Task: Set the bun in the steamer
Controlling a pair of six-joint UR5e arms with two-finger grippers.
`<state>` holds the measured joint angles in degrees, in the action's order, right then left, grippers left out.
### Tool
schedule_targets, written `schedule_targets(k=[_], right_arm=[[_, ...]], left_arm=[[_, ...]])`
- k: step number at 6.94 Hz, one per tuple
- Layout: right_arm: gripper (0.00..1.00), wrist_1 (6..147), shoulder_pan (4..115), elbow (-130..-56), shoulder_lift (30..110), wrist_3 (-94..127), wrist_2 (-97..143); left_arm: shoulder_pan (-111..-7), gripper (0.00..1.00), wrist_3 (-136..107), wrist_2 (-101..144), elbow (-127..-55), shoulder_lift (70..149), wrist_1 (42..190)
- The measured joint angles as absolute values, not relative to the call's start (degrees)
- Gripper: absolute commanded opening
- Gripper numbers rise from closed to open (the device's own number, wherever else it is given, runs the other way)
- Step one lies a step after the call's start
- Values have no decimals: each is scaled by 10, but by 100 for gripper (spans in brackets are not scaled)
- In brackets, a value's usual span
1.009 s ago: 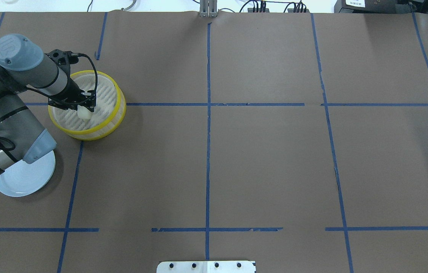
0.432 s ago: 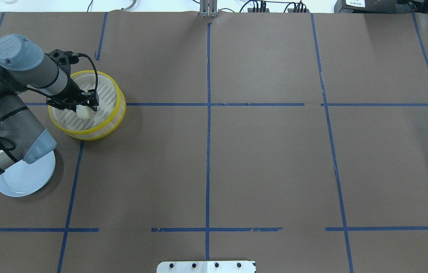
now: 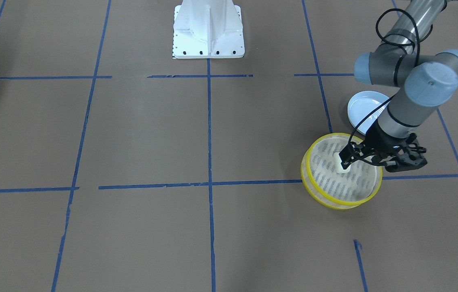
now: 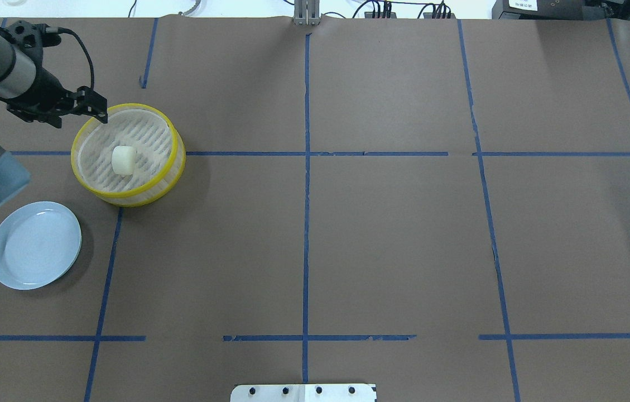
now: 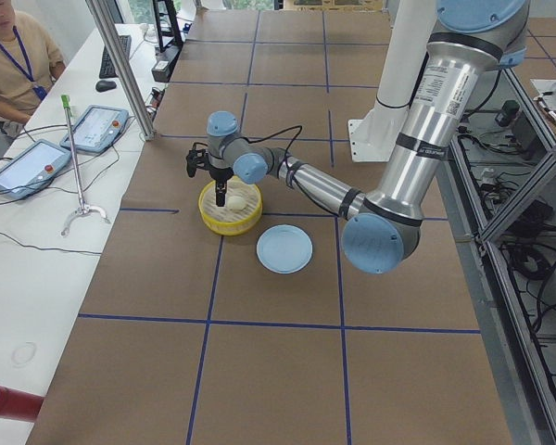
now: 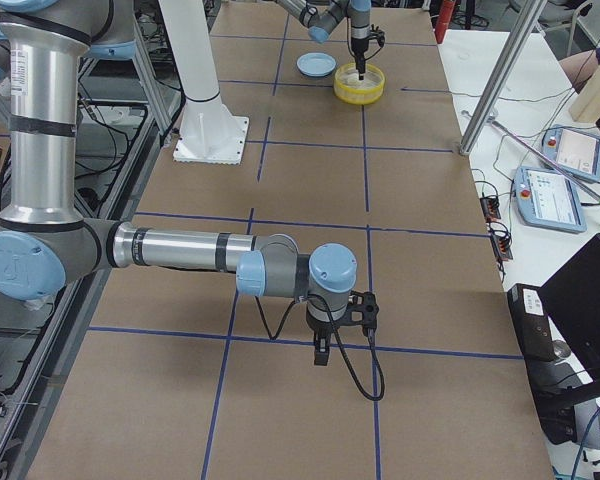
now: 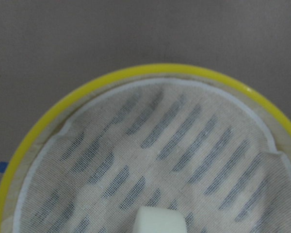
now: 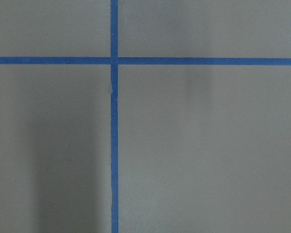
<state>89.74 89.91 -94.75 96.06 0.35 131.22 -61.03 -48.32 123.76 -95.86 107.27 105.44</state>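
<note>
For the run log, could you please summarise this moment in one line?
bun: in steamer | plate: empty | left hand: open, at steamer

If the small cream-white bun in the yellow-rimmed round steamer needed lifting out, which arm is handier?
Left. The left gripper hovers at the yellow-rimmed steamer holding the cream-white bun; the right gripper hangs over brown paper at the opposite end.
</note>
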Motion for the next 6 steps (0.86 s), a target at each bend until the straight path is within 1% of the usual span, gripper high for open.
schedule_targets(k=[2, 4, 5, 6], right_arm=[[100, 897, 899, -947, 961, 4, 1312], [100, 897, 899, -947, 961, 4, 1312], [100, 897, 899, -947, 961, 4, 1312], [100, 897, 899, -947, 961, 4, 1312]], left_arm=[[-733, 100, -290, 1310, -988, 988, 1035], [-844, 100, -92, 1344, -978, 906, 1024], [-882, 100, -19, 1347, -959, 890, 994], [-899, 100, 29, 1348, -948, 888, 949]])
